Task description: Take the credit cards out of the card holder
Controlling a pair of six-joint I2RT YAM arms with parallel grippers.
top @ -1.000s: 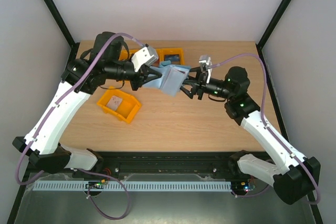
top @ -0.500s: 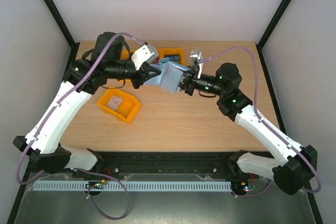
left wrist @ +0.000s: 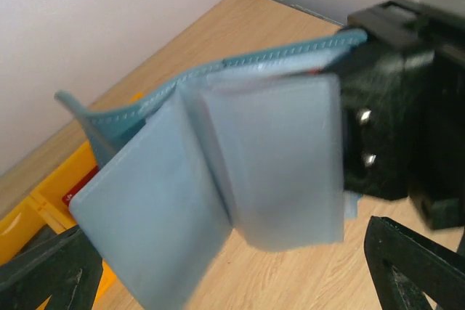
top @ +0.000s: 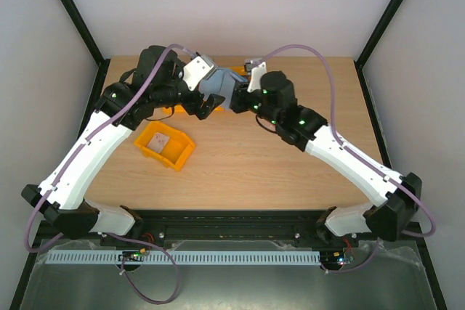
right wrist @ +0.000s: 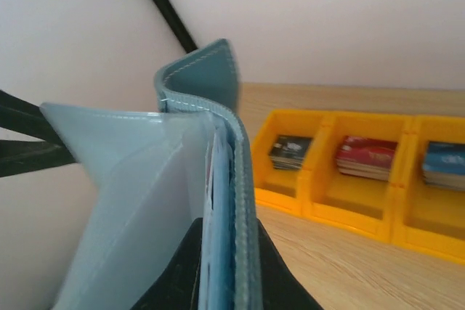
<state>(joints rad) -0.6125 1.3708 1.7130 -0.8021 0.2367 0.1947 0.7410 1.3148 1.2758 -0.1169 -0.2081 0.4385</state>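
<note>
The teal-blue card holder (top: 220, 86) hangs open in the air between both grippers. My right gripper (right wrist: 227, 230) is shut on its stitched edge, and a thin white card edge (right wrist: 209, 179) with a red tint shows inside a pocket. The left wrist view shows the holder's pale blue pockets (left wrist: 272, 157) fanned out, with my left gripper (left wrist: 225, 234) open wide around them and touching nothing. My right gripper (top: 237, 101) sits just right of my left gripper (top: 209, 102) in the top view. A pale card (top: 160, 140) lies in the loose orange bin (top: 185, 153).
A row of orange bins (right wrist: 349, 201) with stacks of cards stands on the table behind the holder, mostly hidden under the arms in the top view. Black frame posts and white walls close in the back and sides.
My right arm swung left and shut on the card holder's edge. The left gripper, which had been shut on the holder, opened and let go. The holder moved left and back.
</note>
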